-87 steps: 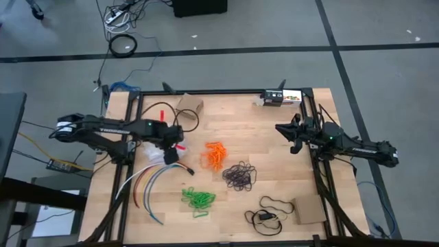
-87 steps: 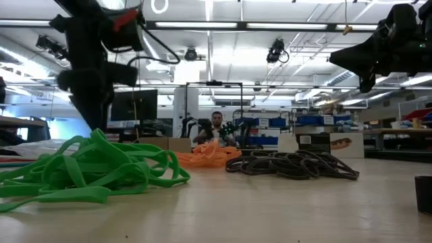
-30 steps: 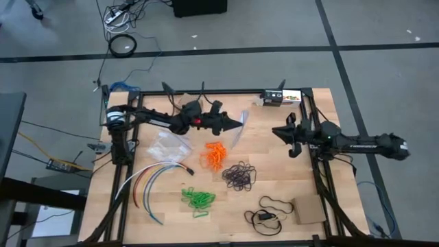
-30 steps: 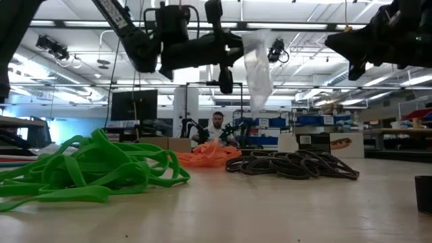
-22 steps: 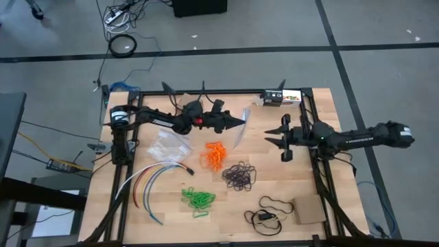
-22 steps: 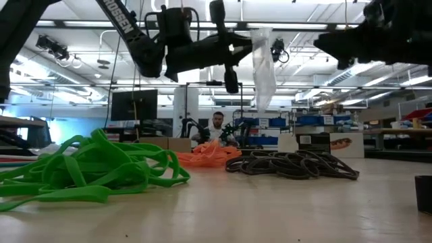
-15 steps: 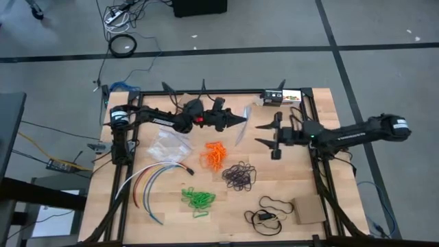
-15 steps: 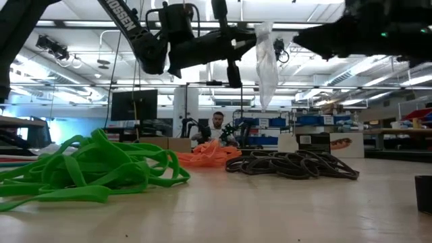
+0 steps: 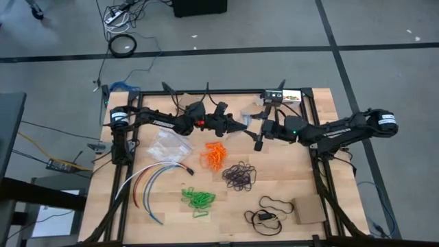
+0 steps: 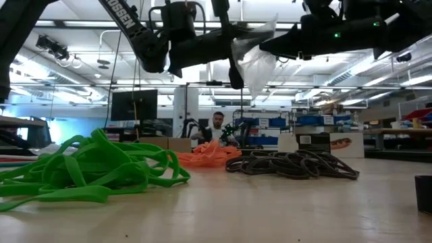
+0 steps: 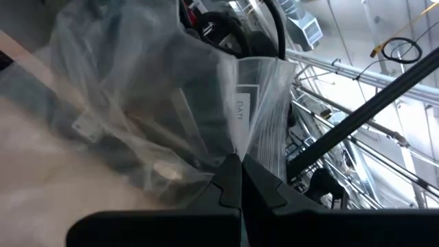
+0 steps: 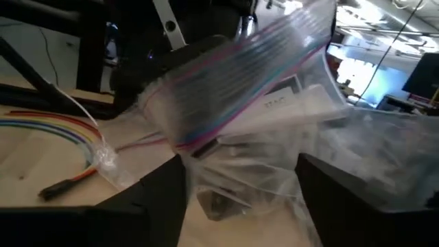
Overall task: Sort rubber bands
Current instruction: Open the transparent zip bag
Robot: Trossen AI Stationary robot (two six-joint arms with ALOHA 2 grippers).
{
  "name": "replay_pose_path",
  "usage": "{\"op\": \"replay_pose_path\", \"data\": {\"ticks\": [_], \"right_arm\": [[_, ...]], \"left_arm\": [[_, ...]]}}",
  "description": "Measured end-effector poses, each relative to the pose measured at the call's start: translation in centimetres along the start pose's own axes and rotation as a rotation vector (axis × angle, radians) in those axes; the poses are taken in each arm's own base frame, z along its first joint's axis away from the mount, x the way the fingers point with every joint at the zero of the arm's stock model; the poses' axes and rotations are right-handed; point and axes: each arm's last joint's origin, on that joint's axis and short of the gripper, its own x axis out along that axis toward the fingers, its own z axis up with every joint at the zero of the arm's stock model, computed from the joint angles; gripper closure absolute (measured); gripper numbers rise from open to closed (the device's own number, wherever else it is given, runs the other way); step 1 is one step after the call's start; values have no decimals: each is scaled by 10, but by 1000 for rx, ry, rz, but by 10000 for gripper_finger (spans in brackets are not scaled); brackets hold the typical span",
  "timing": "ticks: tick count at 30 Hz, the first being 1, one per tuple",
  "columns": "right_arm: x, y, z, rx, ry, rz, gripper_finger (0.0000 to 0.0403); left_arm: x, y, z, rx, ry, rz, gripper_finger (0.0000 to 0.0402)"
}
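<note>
My left gripper [image 9: 240, 125] is shut on a clear zip-top plastic bag [image 9: 250, 114], held in the air over the far middle of the table. My right gripper [image 9: 258, 130] is open, with a finger on either side of the same bag [image 12: 260, 130]. On the table nearer the front lie three heaps of rubber bands: orange [image 9: 215, 156], dark brown-black [image 9: 239, 175] and green [image 9: 198, 199]. The low view shows the same green [image 10: 88, 169], orange [image 10: 206, 155] and dark [image 10: 293, 165] heaps. My left gripper pinches the bag's film [image 11: 236, 147] between its two shut fingers, beside the printed label. The fingers lie about level and come from the table's left. The bag is lifted clear of the table and bulges toward my right gripper. My right gripper's open fingers [image 12: 161, 195] flank the bag; I cannot tell whether they touch it.
More clear bags [image 9: 169, 145] lie at the left, with curved coloured cables [image 9: 152, 181] nearer the front. A black cord loop [image 9: 271, 209] and a cardboard piece [image 9: 310, 210] lie at the front right. A cardboard box [image 9: 189, 105] and a small device [image 9: 274, 97] sit at the far edge.
My right gripper has gone toward the table's left, up to the bag, and its open fingers now stand around it. My left gripper has moved up and toward the middle of the table. The bag lay on the table at the left before; now it is bunched and spread sideways toward my right gripper.
</note>
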Motion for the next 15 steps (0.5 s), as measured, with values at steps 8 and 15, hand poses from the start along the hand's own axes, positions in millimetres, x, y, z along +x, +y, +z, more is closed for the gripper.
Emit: {"op": "replay_pose_path", "data": {"ticks": [8,15], "right_arm": [[-7,7,0,-15,66,45,360],[-16,9,6,55,73,71,373]], "left_arm": [[-6,6,8,7,36,-15,398],[-14,13,19,61,52,-23,398]]}}
